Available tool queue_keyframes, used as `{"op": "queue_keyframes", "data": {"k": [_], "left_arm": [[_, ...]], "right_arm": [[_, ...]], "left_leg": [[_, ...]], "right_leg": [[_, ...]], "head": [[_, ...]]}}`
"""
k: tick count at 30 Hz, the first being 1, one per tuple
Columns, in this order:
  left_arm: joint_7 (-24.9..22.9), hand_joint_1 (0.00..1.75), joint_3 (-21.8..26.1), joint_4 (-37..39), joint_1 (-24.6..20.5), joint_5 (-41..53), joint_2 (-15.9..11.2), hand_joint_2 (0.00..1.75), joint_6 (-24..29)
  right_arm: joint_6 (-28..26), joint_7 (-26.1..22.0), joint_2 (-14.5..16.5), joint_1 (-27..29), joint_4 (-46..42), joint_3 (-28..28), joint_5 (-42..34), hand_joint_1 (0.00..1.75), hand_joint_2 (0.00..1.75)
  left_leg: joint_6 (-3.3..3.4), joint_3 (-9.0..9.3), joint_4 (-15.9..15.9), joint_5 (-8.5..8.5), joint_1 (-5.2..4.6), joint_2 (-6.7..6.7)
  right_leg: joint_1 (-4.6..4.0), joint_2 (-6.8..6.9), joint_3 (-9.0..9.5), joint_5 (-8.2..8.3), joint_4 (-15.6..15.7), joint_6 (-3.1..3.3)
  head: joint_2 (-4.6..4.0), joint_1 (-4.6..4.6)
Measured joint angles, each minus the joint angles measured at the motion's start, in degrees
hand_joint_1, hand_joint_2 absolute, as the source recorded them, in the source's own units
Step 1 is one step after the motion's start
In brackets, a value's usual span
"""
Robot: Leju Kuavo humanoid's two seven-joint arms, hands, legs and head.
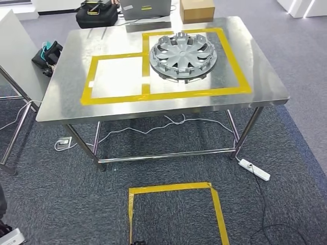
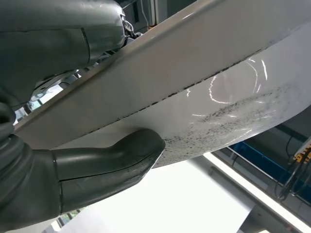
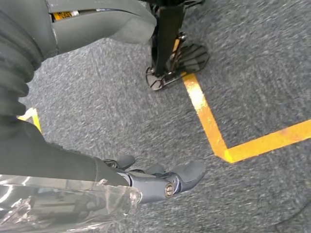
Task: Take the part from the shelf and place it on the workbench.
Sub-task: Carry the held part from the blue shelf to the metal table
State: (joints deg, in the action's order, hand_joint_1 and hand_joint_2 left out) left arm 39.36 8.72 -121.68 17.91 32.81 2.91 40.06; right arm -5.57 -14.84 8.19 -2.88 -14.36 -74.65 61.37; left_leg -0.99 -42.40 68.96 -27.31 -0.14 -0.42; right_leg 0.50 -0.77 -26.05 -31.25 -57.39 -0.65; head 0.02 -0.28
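Observation:
A silver hubcap (image 1: 183,55) lies flat on the steel workbench (image 1: 62,92), inside the right-hand yellow-taped box. In the left wrist view my left hand (image 2: 73,170) has its thumb (image 2: 121,155) lying against a glossy white speckled panel (image 2: 220,92); its fingers are mostly hidden, so whether it grips anything is unclear. My right hand (image 3: 146,179) hangs low over the grey carpet (image 3: 110,107), fingers (image 3: 183,174) stretched out and apart, nothing in them.
A yellow tape square (image 1: 173,209) marks the carpet in front of the bench. A power strip (image 1: 254,170) and cables lie under the bench. A white table (image 1: 15,46) stands at the left, with a black bag (image 1: 96,14) and a cardboard box (image 1: 196,9) behind the bench.

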Motion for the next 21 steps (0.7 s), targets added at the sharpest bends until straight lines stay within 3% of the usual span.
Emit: {"op": "queue_keyframes", "data": {"k": [1, 3, 4, 7, 9, 11, 13, 14, 15, 18, 19, 21], "left_arm": [[0.0, 1.75, 0.0, 0.0, 0.0, 0.0, 0.0, 1.75, 0.0], [0.0, 1.75, 0.0, 0.0, 0.1, 0.0, 0.0, 1.75, 0.0], [0.0, 1.75, 0.0, 0.0, 0.1, 0.0, 0.0, 1.75, 0.0], [0.0, 1.75, 0.1, 0.0, 0.1, 0.1, 0.0, 1.75, 0.0], [0.0, 1.75, 0.1, 0.0, 0.1, 0.1, 0.0, 1.75, 0.0], [0.0, 1.75, 0.1, 0.0, 0.1, 0.1, 0.0, 1.75, 0.0], [0.0, 1.75, 0.1, 0.0, 0.1, 0.1, 0.0, 1.75, 0.0], [0.0, 1.75, 0.1, 0.0, 0.1, 0.1, 0.0, 1.75, 0.0], [0.0, 1.75, 0.1, 0.0, 0.1, 0.1, 0.0, 1.75, 0.0], [0.0, 1.75, 0.1, 0.0, 0.1, 0.2, 0.0, 1.75, 0.0], [0.0, 1.75, 0.0, 0.0, 0.0, 0.2, 0.0, 1.75, 0.0], [0.0, 1.75, 0.0, 0.0, 0.0, 0.2, 0.0, 1.75, 0.0]], "right_arm": [[0.0, 0.0, 0.0, 0.0, 0.0, 0.0, 0.0, 0.00, 1.75], [0.0, 0.0, 0.1, -0.1, 0.0, 0.0, 0.0, 0.00, 1.75], [0.0, -0.1, 0.1, -0.1, 0.1, 0.1, 0.0, 0.00, 1.75], [0.0, -0.1, 0.1, -0.2, 0.1, 0.2, 0.1, 0.00, 1.75], [0.0, -0.1, 0.1, -0.4, 0.1, 0.2, 0.1, 0.00, 1.75], [0.0, -0.1, 0.2, -0.4, 0.1, 0.2, 0.1, 0.00, 1.75], [0.0, -0.1, 0.2, -0.2, 0.1, 0.2, 0.1, 0.00, 1.75], [0.0, -0.1, 0.2, -0.1, 0.1, 0.2, 0.1, 0.00, 1.75], [0.0, -0.1, 0.2, -0.1, 0.1, 0.2, 0.1, 0.00, 1.75], [0.0, 0.0, 0.2, 0.0, 0.2, 0.2, 0.0, 0.00, 1.75], [0.1, 0.0, 0.2, 0.0, 0.2, 0.3, 0.0, 0.00, 1.75], [0.1, 0.0, 0.3, -0.1, 0.2, 0.3, 0.0, 0.00, 1.75]], "left_leg": [[0.52, 1.08, -3.6, 2.75, -0.24, 0.03], [1.37, 2.72, -9.5, 6.23, -0.84, -0.06], [1.58, 3.13, -11.0, 6.75, -0.98, -0.18], [1.99, 4.47, -12.0, 6.12, -0.65, -0.42], [2.50, 5.57, -12.1, 5.59, -0.42, -0.31], [2.82, 6.51, -12.0, 4.63, -0.39, -0.27], [2.86, 7.84, -12.0, 3.46, -0.34, -0.37], [2.79, 8.75, -12.0, 2.79, -0.28, -0.42], [2.66, 9.72, -12.0, 2.10, -0.21, -0.45], [1.93, 11.74, -11.9, 0.11, -0.29, -0.50], [1.59, 12.11, -11.9, -0.31, -0.38, -0.55], [0.98, 12.71, -11.9, -0.70, -0.44, -0.61]], "right_leg": [[-0.02, -0.05, 0.58, -0.57, 0.1, -0.10], [-0.23, -0.10, 1.48, -1.80, 0.4, -0.50], [-0.36, -0.10, 2.09, -2.15, 0.4, -0.75], [-0.60, 0.04, 2.69, -1.84, -1.2, -1.54], [-0.54, 0.23, -0.80, -1.98, -6.9, -2.10], [-0.44, 0.34, -5.96, -4.85, -13.9, -2.51], [-0.40, 0.35, -9.60, -8.88, -16.4, -2.70], [-0.40, 0.35, -10.32, -9.42, -15.4, -2.74], [-0.38, 0.35, -10.35, -8.12, -12.9, -2.78], [-0.20, 0.70, -9.42, 2.16, -3.9, -2.53], [-0.19, 0.83, -9.27, 4.35, -2.4, -2.16], [-0.21, 0.84, -8.77, 4.93, -1.8, -1.03]], "head": [[0.00, -0.01], [0.00, -0.10], [0.00, -0.14], [0.00, 0.03], [0.00, 0.22], [0.00, 0.37], [0.00, 0.44], [0.00, 0.45], [0.00, 0.46], [0.00, 0.52], [0.00, 0.44], [0.00, 0.33]]}}
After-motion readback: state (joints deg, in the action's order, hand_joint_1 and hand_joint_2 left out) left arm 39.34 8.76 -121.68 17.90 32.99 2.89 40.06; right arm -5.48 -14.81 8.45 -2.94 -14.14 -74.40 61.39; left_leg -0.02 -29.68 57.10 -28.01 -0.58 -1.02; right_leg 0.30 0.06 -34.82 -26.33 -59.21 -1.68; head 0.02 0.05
